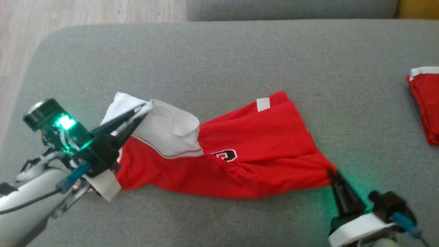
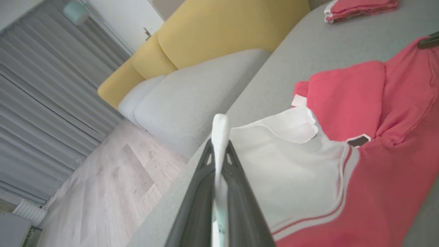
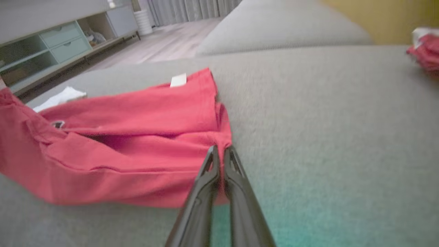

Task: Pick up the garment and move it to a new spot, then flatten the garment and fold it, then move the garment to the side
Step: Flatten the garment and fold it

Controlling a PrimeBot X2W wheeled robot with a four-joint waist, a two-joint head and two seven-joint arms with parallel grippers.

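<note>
A red garment [image 1: 260,144] with white panels and a dark emblem lies stretched across the grey sofa seat [image 1: 219,55]. My left gripper [image 1: 145,109] is shut on its white edge at the left end, and the white cloth [image 2: 219,137] is pinched between the fingers. My right gripper [image 1: 331,171] is shut on the red corner at the right end; that corner [image 3: 221,144] bunches at the fingertips. The garment [image 3: 120,137] sags in folds between the two grips, with a white tag [image 1: 263,104] on its upper edge.
Another red garment [image 1: 425,103] with a white band lies at the seat's right edge. A grey cushion [image 2: 192,99] and a yellow backrest [image 2: 212,37] stand behind. Wood floor [image 1: 68,13] lies past the seat's left edge, and a shelf unit [image 3: 51,44] stands across the room.
</note>
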